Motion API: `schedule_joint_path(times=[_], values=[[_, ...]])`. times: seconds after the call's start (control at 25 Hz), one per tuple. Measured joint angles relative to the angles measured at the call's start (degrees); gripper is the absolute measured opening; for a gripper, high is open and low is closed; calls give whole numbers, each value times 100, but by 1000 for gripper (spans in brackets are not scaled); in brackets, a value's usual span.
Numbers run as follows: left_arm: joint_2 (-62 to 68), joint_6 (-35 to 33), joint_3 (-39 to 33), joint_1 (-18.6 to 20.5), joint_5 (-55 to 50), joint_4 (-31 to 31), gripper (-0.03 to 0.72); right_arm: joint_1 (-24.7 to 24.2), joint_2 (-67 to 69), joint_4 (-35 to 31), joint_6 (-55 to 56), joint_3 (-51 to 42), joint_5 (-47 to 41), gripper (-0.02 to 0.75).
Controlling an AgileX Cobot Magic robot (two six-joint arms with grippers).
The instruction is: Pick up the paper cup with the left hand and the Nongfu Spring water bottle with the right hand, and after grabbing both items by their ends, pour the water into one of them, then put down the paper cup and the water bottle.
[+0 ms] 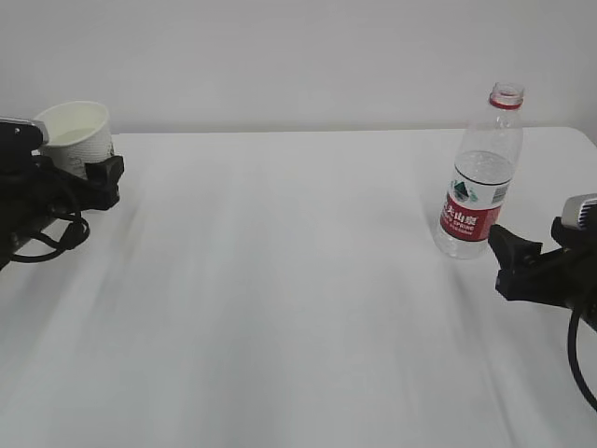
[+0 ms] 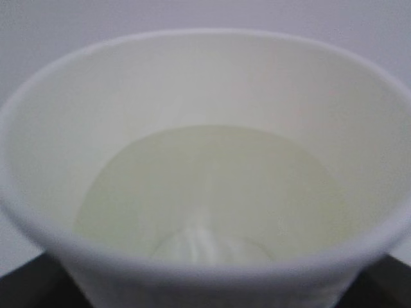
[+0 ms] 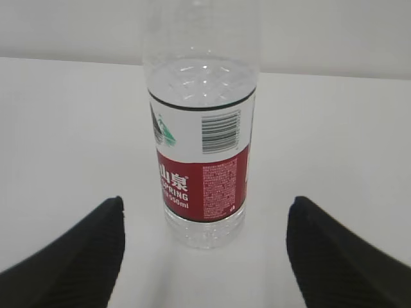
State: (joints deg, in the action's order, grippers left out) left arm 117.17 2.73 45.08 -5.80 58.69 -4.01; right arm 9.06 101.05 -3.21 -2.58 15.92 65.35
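Currently: both hands spread wide, only the left gripping.
Left hand flanks the paper cup; right hand faces the upright Nongfu Spring water bottle.

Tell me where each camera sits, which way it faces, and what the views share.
Exterior view: in front of the table, looking down at a slant; both arms show, left tool, right tool.
Left wrist view: right above the cup, looking into it; only dark corners of the tool show.
Right wrist view: low, facing the bottle between open tool tips.
Shared: cup and bottle each reappear in the exterior view.
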Motion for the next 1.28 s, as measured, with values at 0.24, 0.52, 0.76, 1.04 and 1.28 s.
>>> schedule_joint_path(times=[0.24,0.52,0.76,1.04,1.28], values=[[293,0,0,0,11,33,599,0,0,23,0,0,0,594],[496,-9,0,0,333,45,599,0,0,58,0,0,0,594],[797,-9,0,0,455,60,599,0,0,83,0,0,0,594],[921,-9,0,0,566,95,599,0,0,96,0,0,0,594],[972,-9,0,0,668,95,599,0,0,100,0,0,0,594]])
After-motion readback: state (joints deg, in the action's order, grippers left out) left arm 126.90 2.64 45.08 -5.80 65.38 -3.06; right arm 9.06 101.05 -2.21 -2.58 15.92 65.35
